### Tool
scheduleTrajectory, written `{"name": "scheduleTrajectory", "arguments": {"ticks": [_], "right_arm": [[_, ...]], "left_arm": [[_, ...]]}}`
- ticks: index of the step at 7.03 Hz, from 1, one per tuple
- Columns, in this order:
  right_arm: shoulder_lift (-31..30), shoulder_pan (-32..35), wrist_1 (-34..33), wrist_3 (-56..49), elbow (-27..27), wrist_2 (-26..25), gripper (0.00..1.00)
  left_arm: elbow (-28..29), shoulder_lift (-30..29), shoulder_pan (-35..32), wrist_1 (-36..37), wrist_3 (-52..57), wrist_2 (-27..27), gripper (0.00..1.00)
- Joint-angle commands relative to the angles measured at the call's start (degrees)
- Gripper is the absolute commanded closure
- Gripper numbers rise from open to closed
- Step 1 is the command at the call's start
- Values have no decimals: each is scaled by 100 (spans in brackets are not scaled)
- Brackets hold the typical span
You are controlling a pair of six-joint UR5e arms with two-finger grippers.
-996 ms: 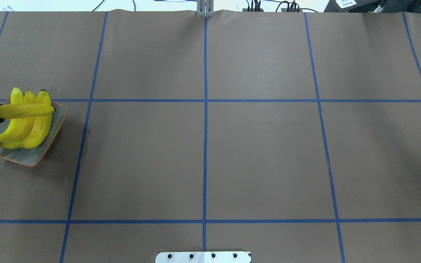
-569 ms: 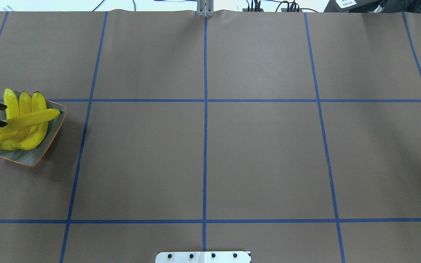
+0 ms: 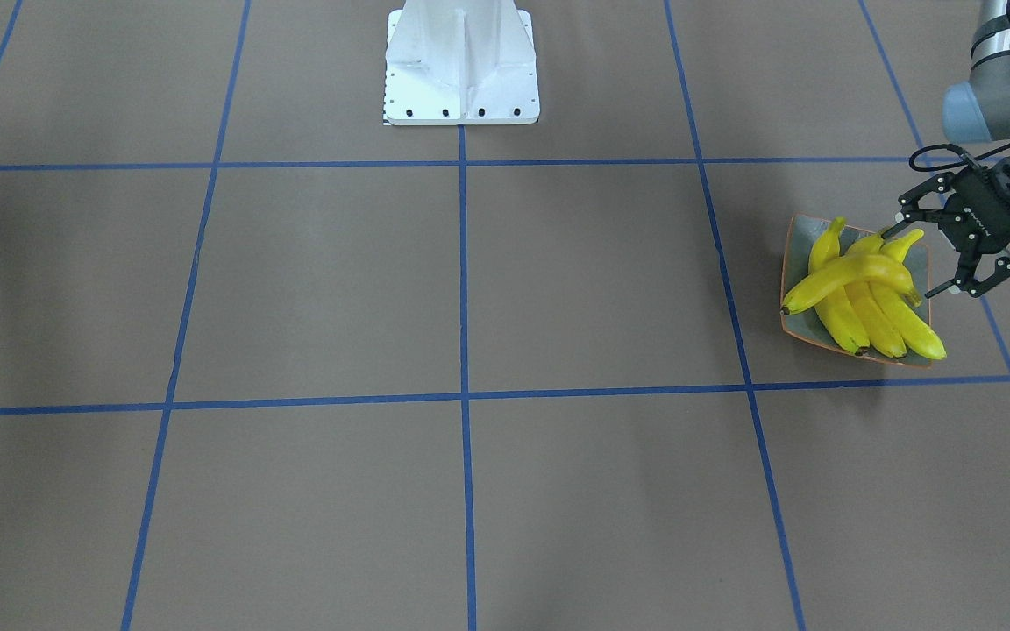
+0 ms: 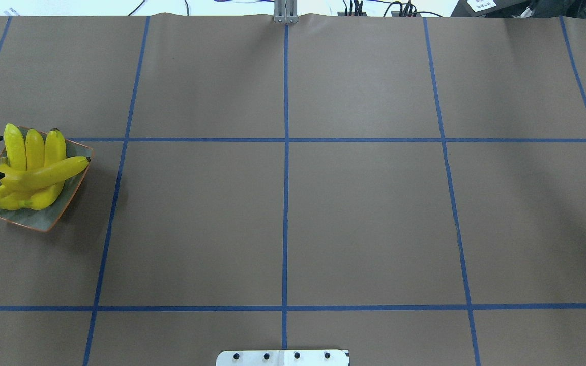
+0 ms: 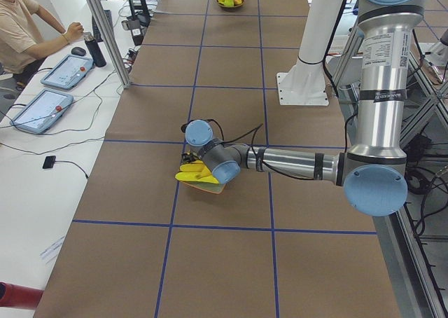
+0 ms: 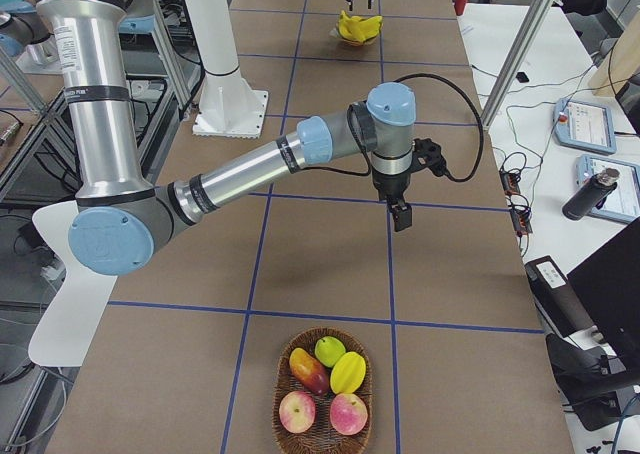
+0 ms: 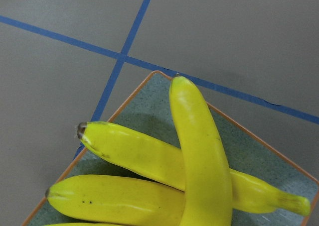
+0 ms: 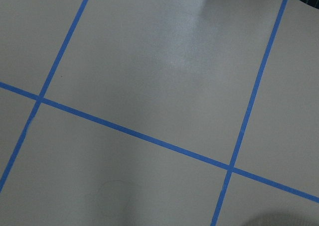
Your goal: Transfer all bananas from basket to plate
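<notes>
- 4 bananas (image 3: pixel 860 294) are lying on the plate (image 3: pixel 807 232), 1 resting crosswise atop 3.
- Left gripper (image 3: pixel 928 254) is hanging released beside the plate's rim; backing straight away, without brushing the stack, is looking wisest.

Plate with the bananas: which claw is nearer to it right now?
Left. The left claw hangs open at the edge of the plate, beside the bananas. The right claw hangs over the table, far off toward the other end.
</notes>
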Motion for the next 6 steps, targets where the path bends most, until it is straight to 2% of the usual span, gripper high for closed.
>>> {"name": "scheduleTrajectory", "arguments": {"ticks": [1,2,4,6], "right_arm": [[-77,85,-10,-24,-4,0,0],[-139,181,-36,-164,-13,-9,0],[-201,287,-36,-174,-162,-9,0],[-280,340,-45,-174,-224,-26,0]], "left_arm": [[-25,-134,-563,299,-951,15,1],[-94,-283,-931,945,-1452,58,1],[-139,-293,-1451,2282,-1528,381,1],[-44,-136,-1594,2855,-1449,1731,0]]}}
